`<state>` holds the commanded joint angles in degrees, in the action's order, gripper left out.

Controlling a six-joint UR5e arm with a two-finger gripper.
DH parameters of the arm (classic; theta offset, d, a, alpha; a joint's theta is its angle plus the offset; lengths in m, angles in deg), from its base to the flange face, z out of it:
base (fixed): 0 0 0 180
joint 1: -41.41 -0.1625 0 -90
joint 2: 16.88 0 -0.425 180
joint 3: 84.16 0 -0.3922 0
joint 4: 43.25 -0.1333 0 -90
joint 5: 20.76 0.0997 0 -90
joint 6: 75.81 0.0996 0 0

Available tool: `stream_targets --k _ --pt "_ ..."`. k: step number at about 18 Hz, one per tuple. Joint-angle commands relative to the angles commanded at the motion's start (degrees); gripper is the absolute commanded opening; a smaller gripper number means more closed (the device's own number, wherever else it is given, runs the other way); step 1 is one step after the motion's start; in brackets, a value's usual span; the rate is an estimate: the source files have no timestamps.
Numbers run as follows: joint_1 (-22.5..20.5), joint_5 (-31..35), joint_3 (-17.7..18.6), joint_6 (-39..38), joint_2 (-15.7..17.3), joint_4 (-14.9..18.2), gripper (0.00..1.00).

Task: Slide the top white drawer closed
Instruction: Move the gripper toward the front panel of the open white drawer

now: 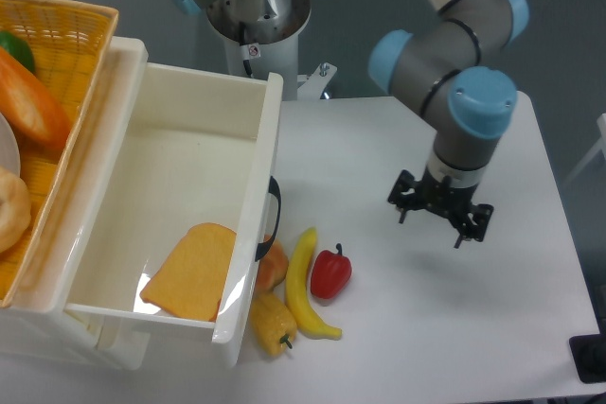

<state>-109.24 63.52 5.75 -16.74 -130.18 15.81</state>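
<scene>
Frankly, the top white drawer (180, 205) looked stiff and glossy; my gripper (438, 212), jaws apart, should push its front panel.

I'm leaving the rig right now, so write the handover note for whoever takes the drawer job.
End effector: over the bare table, right of the drawer, holding nothing and touching nothing. Its fingers are open.
Top white drawer: pulled fully out, with an orange slice-shaped toy lying inside. Its black handle faces the arm.
Toy vegetables sit against the drawer front: yellow banana, red pepper, yellow pepper.
Done: nothing on the drawer yet.
Left: reach the front panel and push the drawer shut, probably without catching the toys.
</scene>
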Motion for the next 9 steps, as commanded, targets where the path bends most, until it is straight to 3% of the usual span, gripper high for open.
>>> stream_targets --k 3,9 --pt "1.94 0.09 1.66 -6.76 1.31 1.06 0.57" --pt "4.31 -2.62 2.99 -13.45 3.34 4.31 0.06"
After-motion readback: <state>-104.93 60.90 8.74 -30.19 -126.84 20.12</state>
